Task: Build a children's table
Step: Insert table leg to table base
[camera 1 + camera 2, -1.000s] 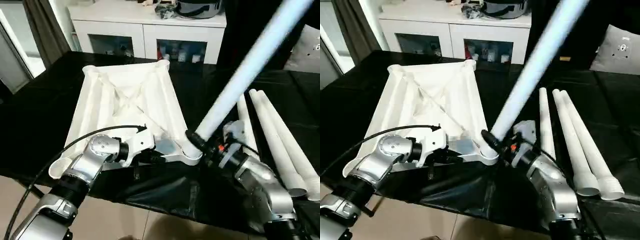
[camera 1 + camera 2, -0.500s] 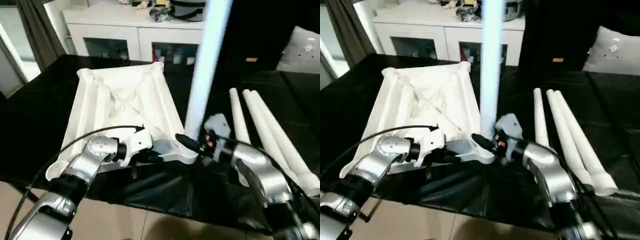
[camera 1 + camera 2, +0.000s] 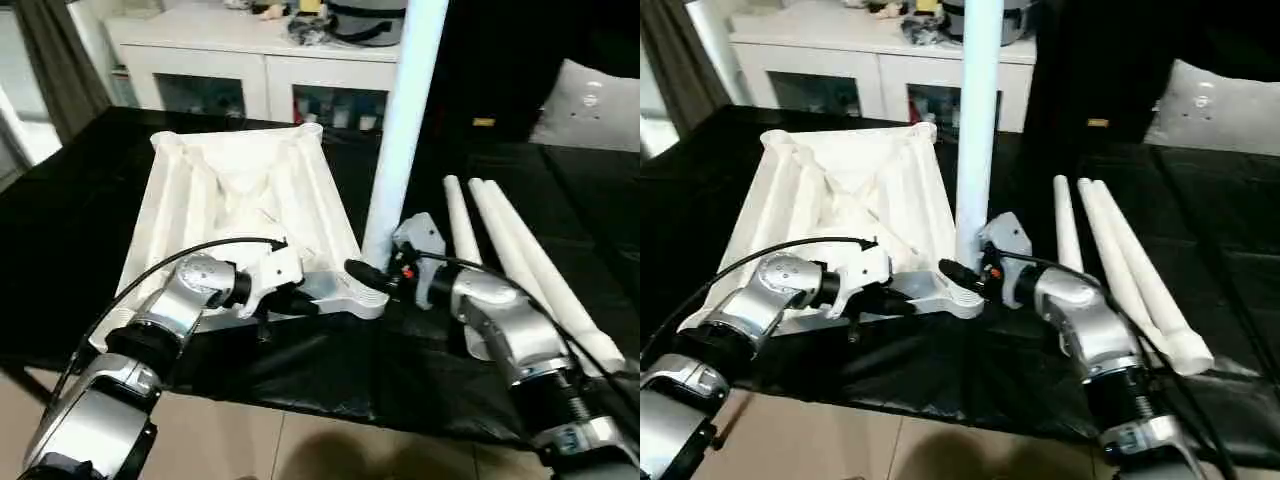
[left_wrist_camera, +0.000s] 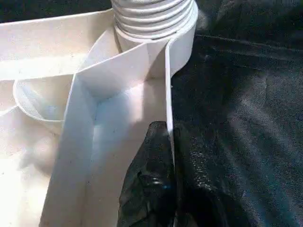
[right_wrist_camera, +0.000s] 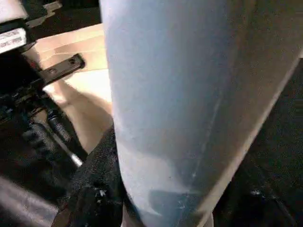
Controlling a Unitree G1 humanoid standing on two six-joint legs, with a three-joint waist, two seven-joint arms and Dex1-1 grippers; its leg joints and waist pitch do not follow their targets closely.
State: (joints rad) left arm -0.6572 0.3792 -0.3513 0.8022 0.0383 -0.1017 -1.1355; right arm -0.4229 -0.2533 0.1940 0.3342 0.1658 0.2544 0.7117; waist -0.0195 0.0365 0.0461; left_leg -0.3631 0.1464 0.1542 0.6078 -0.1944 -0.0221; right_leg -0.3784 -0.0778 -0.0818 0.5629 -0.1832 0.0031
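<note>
The white table top lies upside down on the black-covered surface, ribs up. My left gripper is shut on its near rim, one black finger inside the wall, close to the near right corner socket. A long white leg stands almost upright in that socket, and its ribbed end sits in the ring. My right gripper is shut on the leg just above the socket. Three loose legs lie side by side to the right.
A white cabinet with dark glass doors stands behind the work surface, clutter on top. A grey cushion sits at the far right. The black cloth hangs over the near edge, with tiled floor below.
The leg in my right gripper swung from leaning far right to nearly upright over the corner socket. My left gripper kept its hold on the rim. The camera shifted slightly.
</note>
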